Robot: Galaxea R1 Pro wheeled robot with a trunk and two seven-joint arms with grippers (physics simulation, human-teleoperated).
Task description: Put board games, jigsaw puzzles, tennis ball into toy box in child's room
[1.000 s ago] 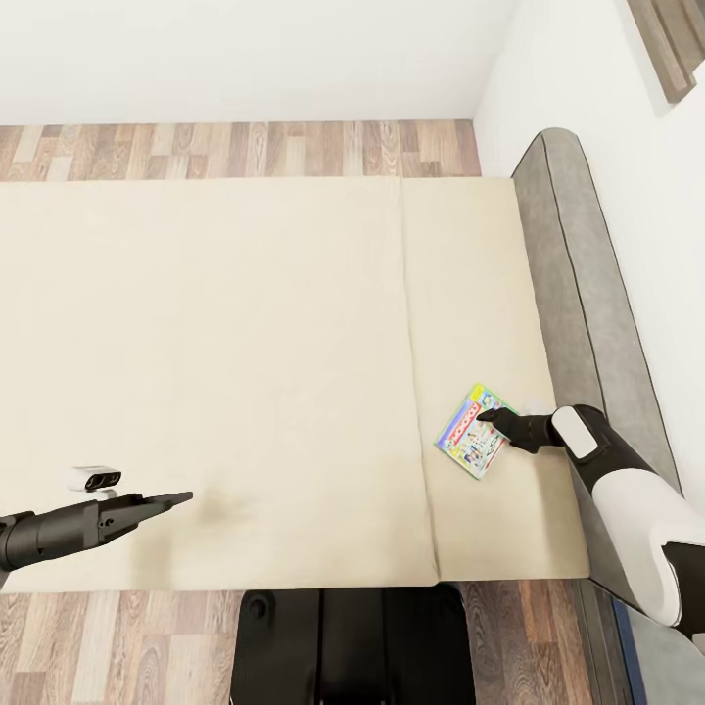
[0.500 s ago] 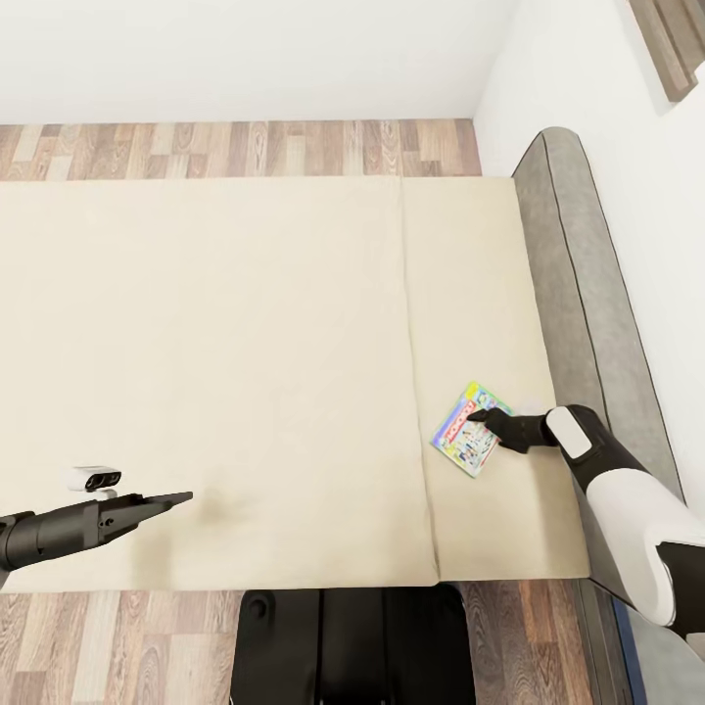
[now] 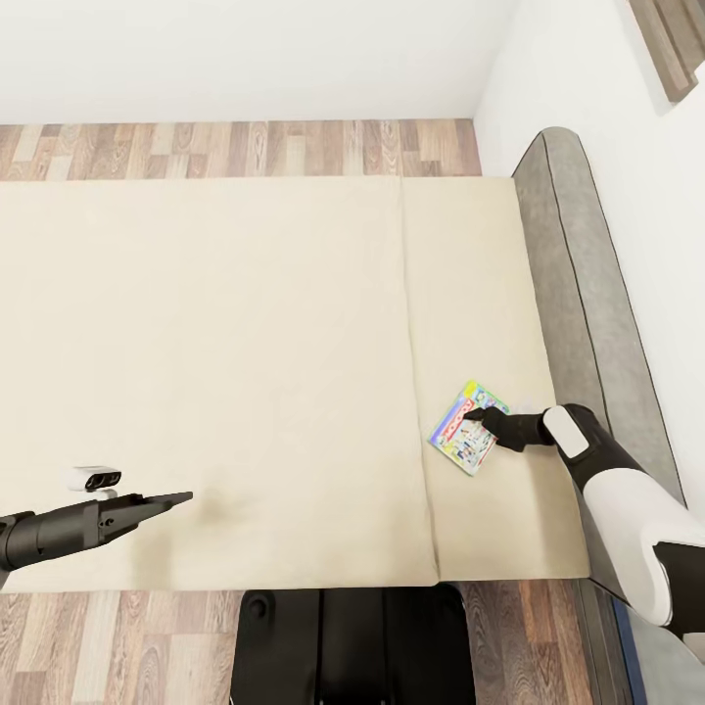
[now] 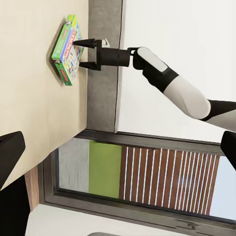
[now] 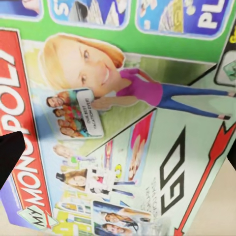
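Note:
A colourful Monopoly board game (image 3: 466, 431) lies flat on the beige bed (image 3: 245, 343), near its right side by the headboard. My right gripper (image 3: 478, 419) hangs over the box with its jaws open and its tips down at the lid. The left wrist view shows the same board game (image 4: 65, 49) from the side, with the right gripper's open jaw tips at its top face. In the right wrist view the lid of the board game (image 5: 118, 123) is very close, with a dark fingertip (image 5: 10, 151) at the edge. My left gripper (image 3: 182, 500) hovers open over the bed's near left part, holding nothing.
A grey padded headboard (image 3: 578, 294) runs along the bed's right side against the white wall. Wood floor (image 3: 245, 147) lies beyond the bed's far edge. My black base (image 3: 352, 641) stands at the bed's near edge. A window (image 4: 147, 182) shows in the left wrist view.
My right gripper has moved slightly leftward over the board game, and the box has slid a little to the left on the bed. The left arm has stayed still.

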